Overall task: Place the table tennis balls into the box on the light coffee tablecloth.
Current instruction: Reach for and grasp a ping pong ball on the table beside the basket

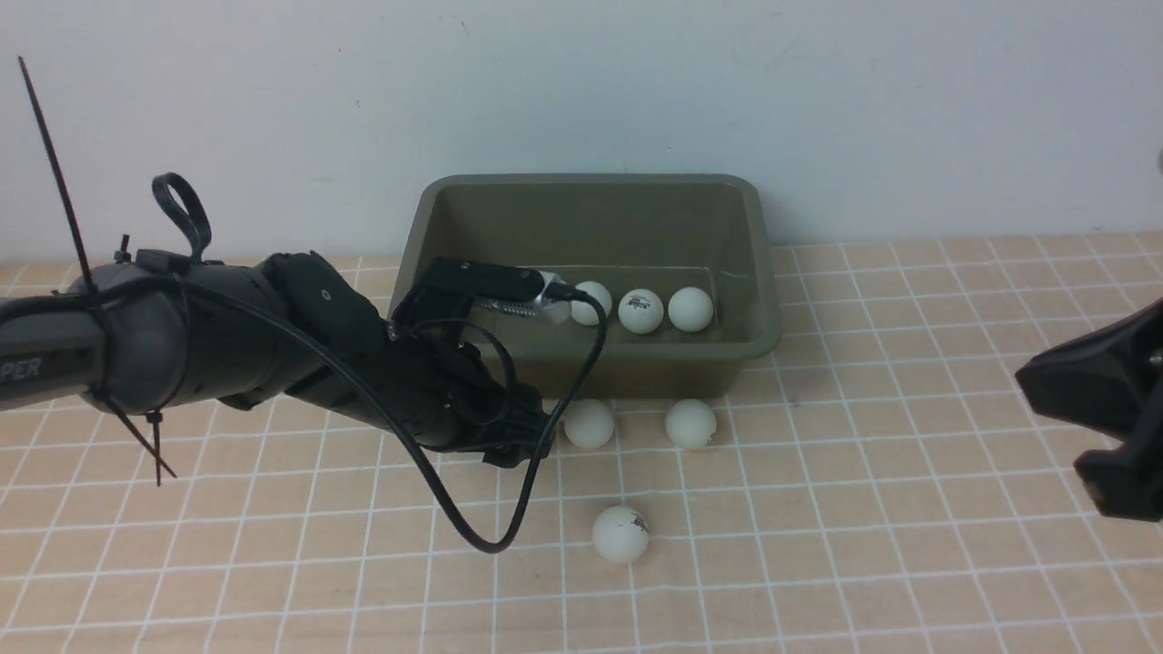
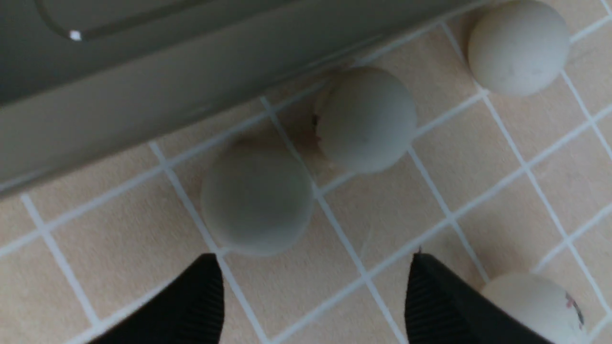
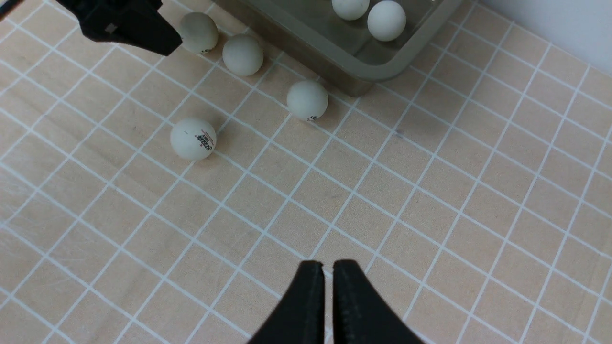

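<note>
My left end effector (image 2: 313, 267) is spread wide and empty (my right end effector (image 3: 327, 272), farther off, is pinched shut). The nearest table tennis ball (image 2: 257, 198) lies just ahead of it on the light coffee tablecloth (image 2: 406, 200), beside the box (image 2: 143, 95).

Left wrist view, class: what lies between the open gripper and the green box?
Two white balls on the checked cloth: a near ball before the left gripper, a far ball by the box. The left wrist view shows it.
</note>
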{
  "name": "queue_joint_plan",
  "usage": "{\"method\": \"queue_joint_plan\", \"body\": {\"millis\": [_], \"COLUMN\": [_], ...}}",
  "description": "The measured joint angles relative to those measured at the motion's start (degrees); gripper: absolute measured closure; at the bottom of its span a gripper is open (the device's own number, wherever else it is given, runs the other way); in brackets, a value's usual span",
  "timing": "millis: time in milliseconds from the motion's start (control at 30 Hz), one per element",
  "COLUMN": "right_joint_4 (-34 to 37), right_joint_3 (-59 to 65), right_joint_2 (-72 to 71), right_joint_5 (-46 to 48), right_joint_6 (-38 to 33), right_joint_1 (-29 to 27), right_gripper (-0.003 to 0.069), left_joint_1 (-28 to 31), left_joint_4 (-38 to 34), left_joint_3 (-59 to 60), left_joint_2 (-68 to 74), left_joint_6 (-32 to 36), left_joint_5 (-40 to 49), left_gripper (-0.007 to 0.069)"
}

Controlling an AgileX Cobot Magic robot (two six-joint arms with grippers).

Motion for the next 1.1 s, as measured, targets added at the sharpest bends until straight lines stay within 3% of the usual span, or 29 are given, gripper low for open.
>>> {"method": "queue_joint_plan", "body": {"millis": [200,700,800,900,1100], "right_joint_4": [0.0,-0.2,-0.2,-0.2,-0.2], "right_joint_3": [0.0,0.0,0.0,0.0,0.0], "right_joint_2": [0.0,0.0,0.0,0.0,0.0], "right_joint_5": [0.0,-0.6,-0.6,-0.7,-0.8], "right_joint_6": [0.0,-0.2,-0.5,-0.5,-0.7], "right_joint_1": [0.0,0.0,0.0,0.0,0.0], "right_gripper": [0.0636,0.0636,0.0636,0.0636,0.0636], "left_joint_1": [0.0,-2.2,-2.2,-2.2,-2.2], "left_joint_4": [-5.6,-16.4,-17.9,-19.0,-19.3], "left_joint_3": [0.0,0.0,0.0,0.0,0.0], "left_joint_2": [1.5,6.1,6.7,6.7,4.3], "left_joint_6": [5.3,18.1,18.4,18.6,19.1], "left_joint_5": [-2.9,-9.3,-10.7,-11.7,-9.3], "left_gripper": [0.0242,0.0242,0.0259,0.0335,0.034]}}
